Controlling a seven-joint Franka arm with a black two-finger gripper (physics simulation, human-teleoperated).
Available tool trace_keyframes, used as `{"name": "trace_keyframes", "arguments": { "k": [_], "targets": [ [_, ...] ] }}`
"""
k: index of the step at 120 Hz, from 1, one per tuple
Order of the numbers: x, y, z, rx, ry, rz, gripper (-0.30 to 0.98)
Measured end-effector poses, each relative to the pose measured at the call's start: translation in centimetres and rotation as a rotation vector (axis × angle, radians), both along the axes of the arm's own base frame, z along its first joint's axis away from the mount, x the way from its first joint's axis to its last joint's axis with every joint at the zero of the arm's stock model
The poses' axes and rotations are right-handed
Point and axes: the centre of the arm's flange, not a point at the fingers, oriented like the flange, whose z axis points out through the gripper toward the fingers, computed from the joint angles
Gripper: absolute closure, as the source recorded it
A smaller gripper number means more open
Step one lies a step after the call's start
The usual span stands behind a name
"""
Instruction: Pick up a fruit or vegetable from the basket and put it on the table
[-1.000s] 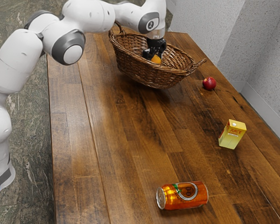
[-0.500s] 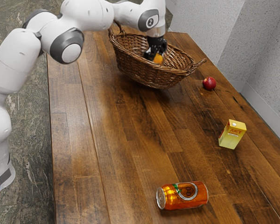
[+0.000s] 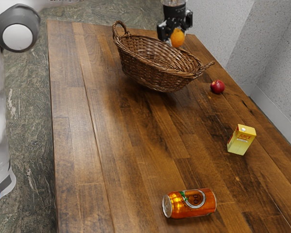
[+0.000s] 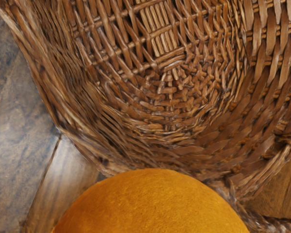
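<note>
Okay, gripper (image 3: 176,32) has lifted the orange (image 3: 177,38) out of the basket (image 3: 148,75) and has it clamped in the air above, so pick looks done, leaving only the set-down on the table (image 3: 126,145).

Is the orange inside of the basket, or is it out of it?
Out: in the exterior view, the orange is held by the gripper, raised above the basket.

wrist view's orange (image 4: 150,206) cut off below, exterior view's arm (image 3: 18,24) cropped above
</note>
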Motion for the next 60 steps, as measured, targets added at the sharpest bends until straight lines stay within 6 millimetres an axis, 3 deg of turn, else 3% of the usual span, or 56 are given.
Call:
{"name": "trace_keyframes", "arguments": {
  "k": [20,24,32,38,45,50,56,60],
  "targets": [
    [1.1,-15.2,-0.8,-0.022,0.041,-0.180,0.35],
    [1.1,-17.7,-1.1,-0.026,0.049,-0.208,0.35],
    [0.9,-21.2,-1.5,-0.038,0.059,-0.243,0.23],
    [0.6,-22.4,-1.4,-0.053,0.059,-0.246,0.16],
    [0.5,-22.4,-1.5,-0.066,0.062,-0.228,0.11],
    [0.4,-21.8,-1.9,-0.071,0.071,-0.204,0.08],
    [-0.6,-20.5,-3.1,-0.086,0.101,-0.171,0.05],
    [-1.6,-19.3,-2.8,-0.115,0.107,-0.132,0.04]
  ]
}}
